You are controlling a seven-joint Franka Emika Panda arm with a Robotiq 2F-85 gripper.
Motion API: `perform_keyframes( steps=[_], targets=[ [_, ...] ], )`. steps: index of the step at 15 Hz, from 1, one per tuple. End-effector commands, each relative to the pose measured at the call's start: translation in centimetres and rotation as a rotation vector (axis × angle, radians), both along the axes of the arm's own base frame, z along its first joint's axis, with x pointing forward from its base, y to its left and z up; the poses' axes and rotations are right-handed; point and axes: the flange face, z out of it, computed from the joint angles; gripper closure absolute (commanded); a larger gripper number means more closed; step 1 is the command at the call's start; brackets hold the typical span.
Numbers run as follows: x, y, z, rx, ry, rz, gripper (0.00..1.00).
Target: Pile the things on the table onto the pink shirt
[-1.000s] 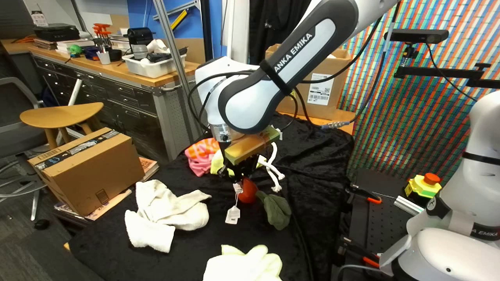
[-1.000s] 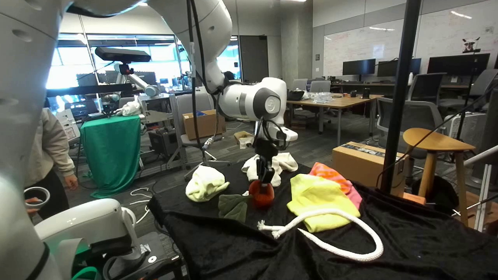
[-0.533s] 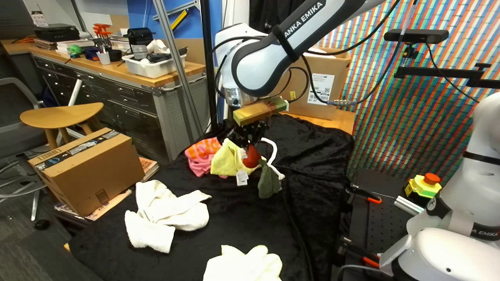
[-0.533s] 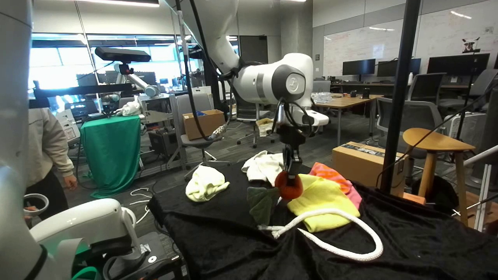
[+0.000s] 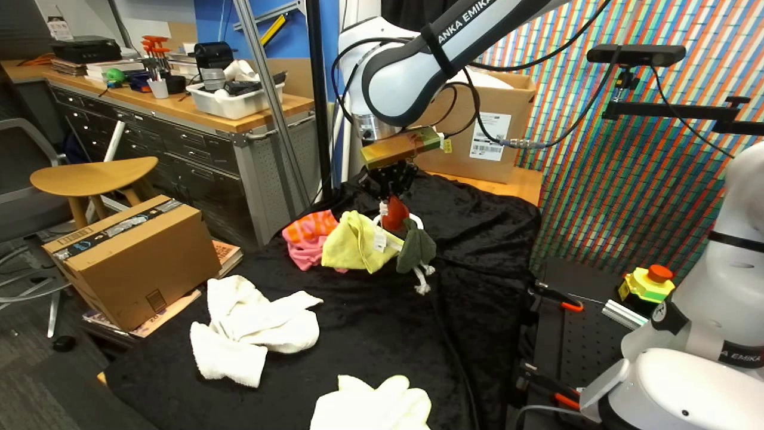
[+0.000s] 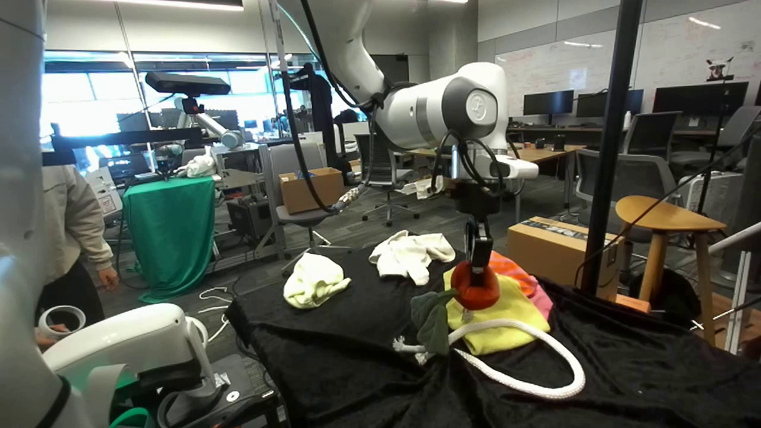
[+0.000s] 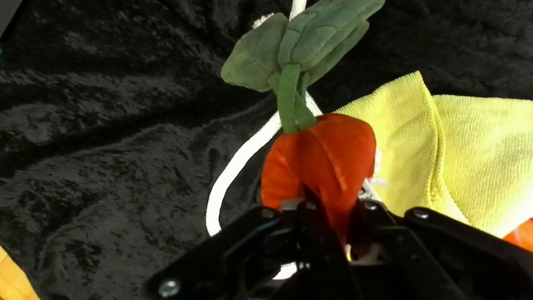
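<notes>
Black cloth [image 5: 358,352] is covering the bench [image 5: 528,191]. Item: red plush toy [image 6: 462,286] — fingers [image 6: 480,246] are grasping its body [image 7: 325,158], suspending it beside the yellow cloth [image 5: 352,246], short of the pink shirt [image 5: 308,237]. I'm expecting light, squashy, unbreakable stuffing — favouring the body over floppy leaves [image 7: 308,46].

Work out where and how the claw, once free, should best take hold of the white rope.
Likely its outer bend, from above, after the claw releases the red toy. In an exterior view, that bend of the white rope lies bare on the black cloth, clear of the yellow cloth; the slim strand should let the claw close across it.
</notes>
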Motion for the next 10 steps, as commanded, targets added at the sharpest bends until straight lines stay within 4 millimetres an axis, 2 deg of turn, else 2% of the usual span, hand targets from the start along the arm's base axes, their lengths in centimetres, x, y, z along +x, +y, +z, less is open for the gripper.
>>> perform_keyframes(
  steps=[1,3,4,6,10],
  targets=[
    [0.6,0.4,0.0,-0.031,0.030,-0.030,0.89],
    [0.5,0.6,-0.4,-0.029,0.045,-0.029,0.87],
    [0.4,0.7,-0.7,-0.025,0.054,-0.026,0.62],
    [0.2,0.9,-1.1,-0.020,0.061,-0.025,0.54],
    [0.0,1.3,-1.6,-0.019,0.071,-0.018,0.23]
  ],
)
